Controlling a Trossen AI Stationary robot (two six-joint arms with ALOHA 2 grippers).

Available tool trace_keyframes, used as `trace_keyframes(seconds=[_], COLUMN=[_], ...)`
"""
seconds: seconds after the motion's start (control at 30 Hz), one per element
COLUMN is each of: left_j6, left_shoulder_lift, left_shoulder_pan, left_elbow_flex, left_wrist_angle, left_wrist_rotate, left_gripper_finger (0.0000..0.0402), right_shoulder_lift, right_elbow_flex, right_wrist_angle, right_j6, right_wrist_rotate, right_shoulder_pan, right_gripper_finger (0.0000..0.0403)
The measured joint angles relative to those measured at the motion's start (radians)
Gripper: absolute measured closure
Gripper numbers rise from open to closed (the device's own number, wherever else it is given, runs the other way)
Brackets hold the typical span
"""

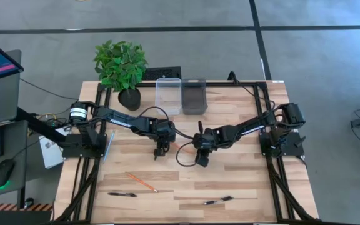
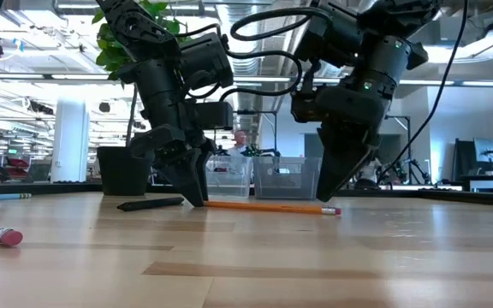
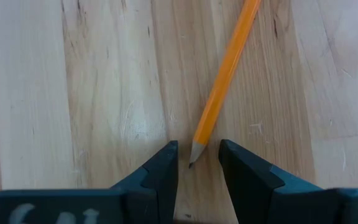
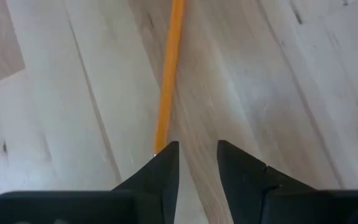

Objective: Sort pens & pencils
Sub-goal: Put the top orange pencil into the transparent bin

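A: Where is the pencil (image 2: 268, 206) lying, and where are your grippers sitting around it?

B: It's lying flat on the table (image 1: 242, 181), near the middle, in front of the two bins (image 1: 181, 95). You're keeping the left gripper (image 3: 197, 163) still down over its sharpened tip, and the fingers are standing apart with the point between them, not yet pinching. The right gripper (image 4: 194, 155) is hovering at the pencil's other end; its fingers are parted too, and the pencil is ending against the edge of one finger rather than in the gap.

A: So nothing is being held?

B: No, both pairs of fingers are empty. Farther from the bins than this pencil, another pencil (image 1: 141, 181) and two pens (image 1: 122, 194) are waiting near the table's front edge.

A: How will it be handling?

B: I'm judging it light, stiff and thin, so it is likely rolling away if nudged sideways. The tip is tapering and brittle, so you're better off sliding a little up the painted shaft and closing squarely across it there. One gripper should be enough; pinching at the very end is risking a pivot.
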Motion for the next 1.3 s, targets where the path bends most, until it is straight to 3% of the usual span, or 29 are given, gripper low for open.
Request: trace_keyframes(seconds=[1.3], left_j6=[0.002], left_shoulder_lift=[0.0], left_shoulder_pan=[0.0], left_elbow_flex=[0.0], left_wrist_angle=[-0.001], left_wrist_rotate=[-0.001], left_gripper_finger=[0.029], right_shoulder_lift=[0.05], right_elbow_flex=[0.01], right_wrist_angle=[0.015], right_j6=[0.035], right_wrist_rotate=[0.004], right_shoulder_pan=[0.063], right_gripper_finger=[0.0281])
